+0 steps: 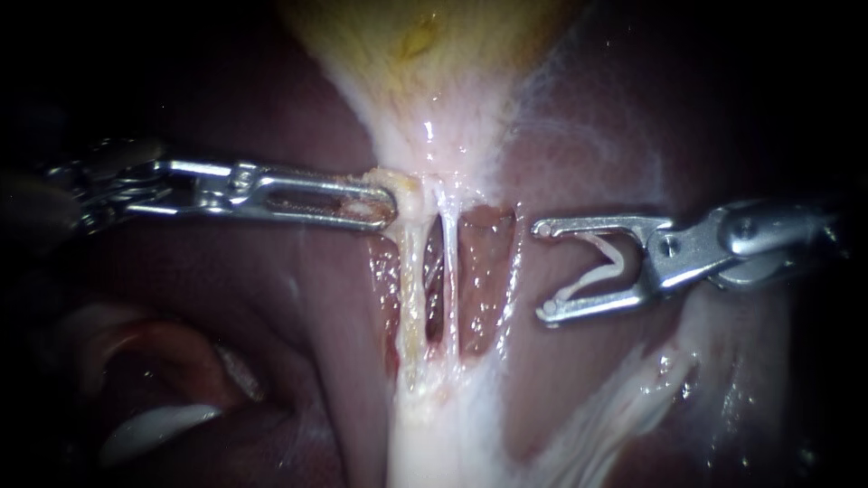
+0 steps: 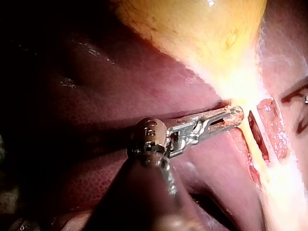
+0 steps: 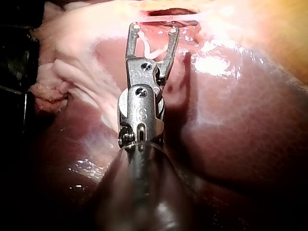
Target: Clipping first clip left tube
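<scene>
Right instrument (image 1: pixel 542 271) jaws were held wide on a clip (image 1: pixel 618 265); the left tube (image 1: pixel 411 280) ahead was shown plainest by the endoscope. Left instrument (image 1: pixel 389 210) jaws were clamped on tissue (image 1: pixel 413 183).

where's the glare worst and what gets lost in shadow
Endoscope view: wet glints on the gallbladder, edges dark, swallowing the shaft of the left instrument. Left wrist view: gallbladder and tubes glare out. Right wrist view: hot patch on the liver beside the right instrument, its clip well lit.
</scene>
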Controlling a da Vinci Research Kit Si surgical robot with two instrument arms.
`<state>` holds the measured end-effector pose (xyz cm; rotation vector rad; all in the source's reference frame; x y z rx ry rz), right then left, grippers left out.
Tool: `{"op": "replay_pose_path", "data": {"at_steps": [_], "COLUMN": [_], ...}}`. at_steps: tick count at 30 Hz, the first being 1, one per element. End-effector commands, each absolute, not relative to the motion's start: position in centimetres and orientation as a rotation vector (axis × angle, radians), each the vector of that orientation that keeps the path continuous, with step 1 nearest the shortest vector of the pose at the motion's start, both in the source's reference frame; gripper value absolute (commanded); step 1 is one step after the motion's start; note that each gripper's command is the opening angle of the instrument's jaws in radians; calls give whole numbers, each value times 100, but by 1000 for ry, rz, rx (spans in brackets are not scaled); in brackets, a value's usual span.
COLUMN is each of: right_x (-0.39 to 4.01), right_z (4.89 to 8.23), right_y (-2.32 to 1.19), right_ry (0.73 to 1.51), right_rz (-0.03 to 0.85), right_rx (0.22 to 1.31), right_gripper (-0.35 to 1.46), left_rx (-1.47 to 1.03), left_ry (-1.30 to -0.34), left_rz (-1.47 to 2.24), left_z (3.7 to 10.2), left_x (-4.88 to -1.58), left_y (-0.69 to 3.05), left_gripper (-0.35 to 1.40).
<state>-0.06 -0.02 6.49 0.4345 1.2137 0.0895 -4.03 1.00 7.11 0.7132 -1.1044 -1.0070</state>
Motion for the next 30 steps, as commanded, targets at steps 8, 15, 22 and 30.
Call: {"op": "replay_pose_path", "data": {"at_steps": [8, 15, 22, 30], "right_x": [-6, -6, -5, 3], "right_z": [649, 649, 649, 650], "right_y": [-2, -2, -2, -4], "right_ry": [1214, 1214, 1214, 1210], "right_rz": [89, 89, 89, 107], "right_rx": [435, 435, 434, 441], "right_gripper": [48, 48, 48, 48], "left_rx": [716, 737, 734, 734], "left_ry": [-1103, -1096, -1093, -1094], "left_rz": [-1011, -1030, -1031, -1028], "left_z": [699, 655, 624, 628], "left_x": [-399, -396, -395, -393], "left_y": [101, 108, 108, 106], "left_gripper": [-35, -35, -35, -35]}}
